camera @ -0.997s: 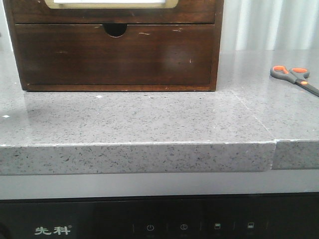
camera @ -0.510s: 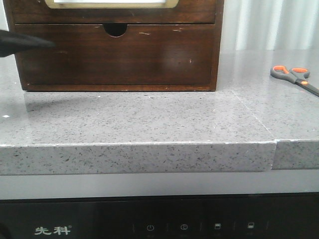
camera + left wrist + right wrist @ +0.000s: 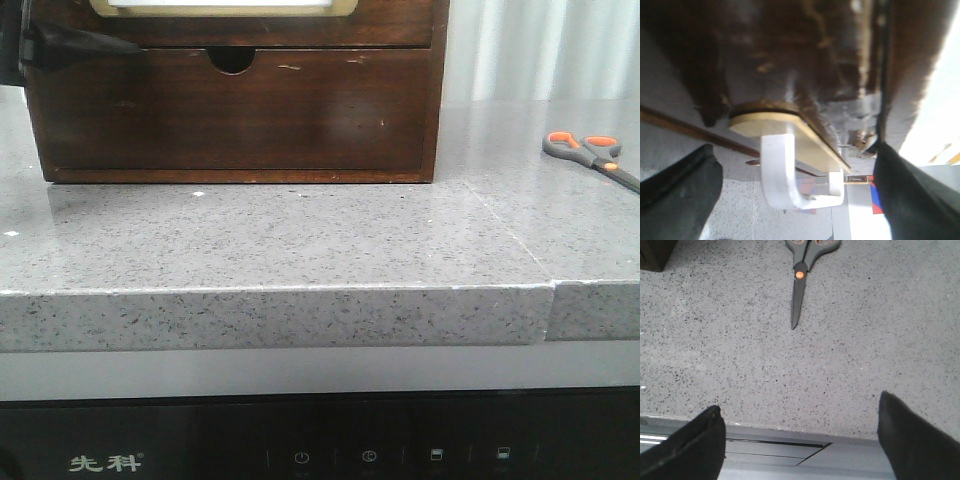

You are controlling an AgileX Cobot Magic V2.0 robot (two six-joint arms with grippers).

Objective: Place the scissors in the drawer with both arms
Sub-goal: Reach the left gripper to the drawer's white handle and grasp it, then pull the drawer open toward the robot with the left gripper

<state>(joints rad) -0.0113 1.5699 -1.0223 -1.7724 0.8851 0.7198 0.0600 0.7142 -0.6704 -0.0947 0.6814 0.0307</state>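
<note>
1. Left hand point(image 3: 795, 200): I see its two black fingers point(image 3: 675, 192) spread wide, gripping nothing. A white curved handle point(image 3: 782, 175) sits in the gap between them, clear of both.
2. Handle mount: a golden-tan rounded frame point(image 3: 785, 132) on the dark brown wooden drawer front point(image 3: 230, 20), directly ahead of the left hand, at the top of the dark wooden cabinet point(image 3: 235, 115).
3. Right hand point(image 3: 800, 440): I read it as open, black fingers well apart, empty, hovering over the front edge of the speckled grey stone bench point(image 3: 300, 240).
4. Small scissors with dark grey, orange-lined handles and dark blades point(image 3: 805, 270): flat on the bench, closed, ahead of the right hand, blade tips pointing toward it. Well apart from the cabinet.
</note>
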